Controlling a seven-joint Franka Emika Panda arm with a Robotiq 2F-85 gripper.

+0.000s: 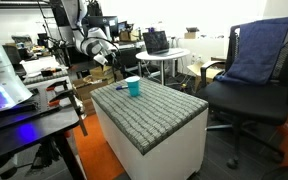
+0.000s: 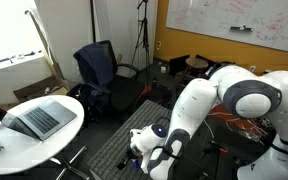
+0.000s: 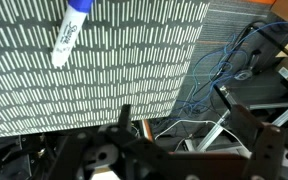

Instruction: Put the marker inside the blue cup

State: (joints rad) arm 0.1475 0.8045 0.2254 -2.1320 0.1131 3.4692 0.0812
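In the wrist view the marker (image 3: 70, 32) is lying on the grey padded block (image 3: 134, 70), ahead of the fingers (image 3: 125, 115) and to their left. Its long axis is running almost straight away from them, blue end outermost. The gripper (image 3: 179, 125) is holding nothing, fingers spread. In an exterior view the blue cup (image 1: 133, 87) is standing upright, well apart from them.

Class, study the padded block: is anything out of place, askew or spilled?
The marker lies loose and slanted on the grey padded block, outside the blue cup, which stands upright nearby. Nothing looks spilled or damaged.
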